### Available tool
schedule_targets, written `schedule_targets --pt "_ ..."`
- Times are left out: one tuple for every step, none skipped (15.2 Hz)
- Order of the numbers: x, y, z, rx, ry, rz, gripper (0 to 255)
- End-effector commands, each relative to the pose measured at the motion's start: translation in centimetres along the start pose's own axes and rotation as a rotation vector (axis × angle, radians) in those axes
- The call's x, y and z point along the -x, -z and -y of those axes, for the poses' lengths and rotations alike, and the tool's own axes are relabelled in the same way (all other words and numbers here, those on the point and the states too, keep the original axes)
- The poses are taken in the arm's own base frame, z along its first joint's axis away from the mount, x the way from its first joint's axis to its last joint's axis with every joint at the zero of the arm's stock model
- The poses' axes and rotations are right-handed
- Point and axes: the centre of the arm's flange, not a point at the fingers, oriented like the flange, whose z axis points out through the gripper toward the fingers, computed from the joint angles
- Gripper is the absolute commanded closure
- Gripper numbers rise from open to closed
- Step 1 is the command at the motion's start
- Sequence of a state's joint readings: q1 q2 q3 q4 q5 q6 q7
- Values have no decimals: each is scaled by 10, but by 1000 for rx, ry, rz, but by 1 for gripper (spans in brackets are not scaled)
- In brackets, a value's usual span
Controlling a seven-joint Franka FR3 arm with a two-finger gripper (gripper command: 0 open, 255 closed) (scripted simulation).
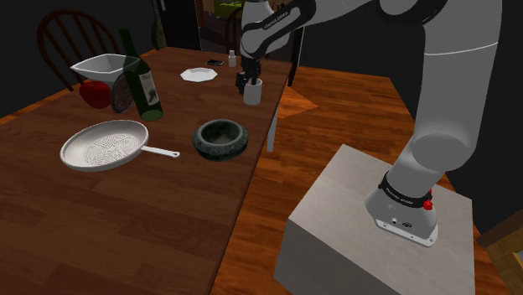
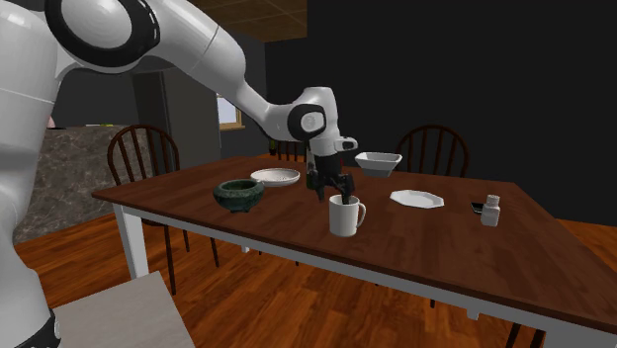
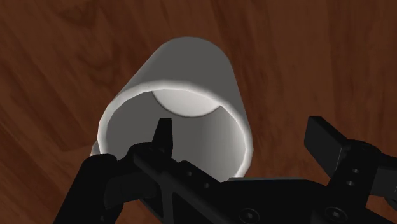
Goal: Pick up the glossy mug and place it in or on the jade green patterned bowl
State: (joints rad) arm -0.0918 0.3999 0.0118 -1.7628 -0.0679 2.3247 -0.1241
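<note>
A plain white mug [image 1: 252, 90] [image 2: 344, 216] stands upright near the table's edge, its handle toward the second exterior view's right. My black gripper [image 1: 244, 82] [image 2: 331, 190] hangs just over its rim, pointing down and open. In the wrist view the mug [image 3: 191, 70] lies below the gripper [image 3: 245, 130]: one finger [image 3: 164, 130] is over the mug's opening and the other finger [image 3: 326, 137] is outside its wall, neither touching. The dark green patterned bowl [image 1: 221, 138] [image 2: 239, 194] sits empty on the same table [image 1: 126, 209], nearer the stand along the edge.
A metal frying pan [image 1: 105, 145], a green wine bottle [image 1: 142, 80], a red apple [image 1: 95, 92] and a white square bowl [image 1: 105, 67] lie further in on the table. A white plate [image 1: 199, 75] and a small bottle [image 1: 232, 59] sit beyond the mug. Chairs ring the table.
</note>
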Motion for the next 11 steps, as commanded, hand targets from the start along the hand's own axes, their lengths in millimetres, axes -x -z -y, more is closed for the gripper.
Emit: schedule_targets --pt "-1 -9 0 0 0 -1 0" --pt "-1 -9 0 0 0 -1 0" --pt "-1 -9 0 0 0 -1 0" --pt "-1 -9 0 0 0 -1 0" --pt "-1 -9 0 0 0 -1 0" --pt "-1 -9 0 0 0 -1 0" --pt "-1 -9 0 0 0 -1 0" --pt "-1 -9 0 0 0 -1 0" --pt "-1 -9 0 0 0 -1 0" --pt "-1 -9 0 0 0 -1 255" --pt "-1 -9 0 0 0 -1 255"
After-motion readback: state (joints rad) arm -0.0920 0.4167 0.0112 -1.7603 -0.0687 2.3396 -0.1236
